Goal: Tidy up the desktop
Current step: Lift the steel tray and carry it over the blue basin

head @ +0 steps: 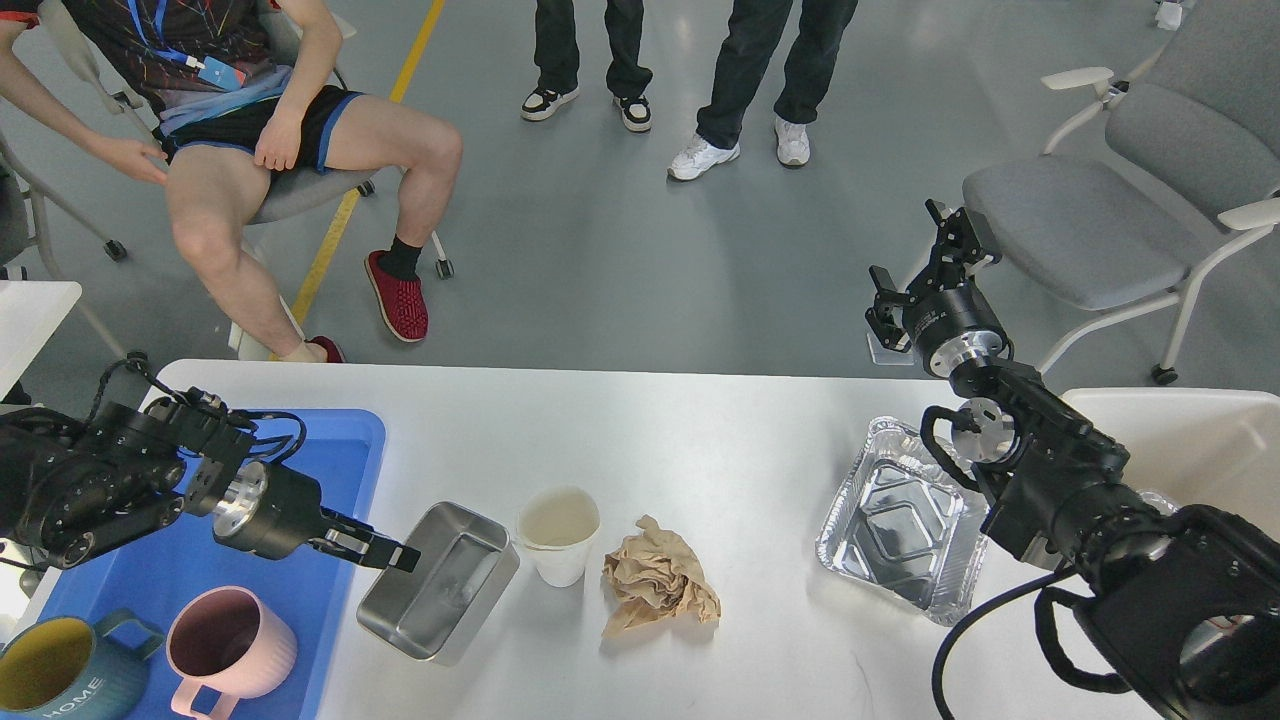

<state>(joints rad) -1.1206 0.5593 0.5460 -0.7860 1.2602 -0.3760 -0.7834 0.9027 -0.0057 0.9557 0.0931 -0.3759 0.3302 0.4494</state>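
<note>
The white desktop (pixel 700 440) fills the lower part of the head view. At its left my left gripper (pixel 392 556) is shut on the near rim of a steel rectangular container (pixel 445 585), which hangs tilted right beside a white paper cup (pixel 558 530). Crumpled brown paper (pixel 655 585) lies to the right of the cup. An empty foil tray (pixel 890 520) rests at the right, partly under my right arm. My right gripper (pixel 925 275) is raised over the table's far edge, open and holding nothing.
A blue tray (pixel 300 590) at the left holds a pink mug (pixel 225 640) and a teal mug (pixel 50 675). A white bin (pixel 1200 450) stands at the right edge. People and chairs are beyond the far edge.
</note>
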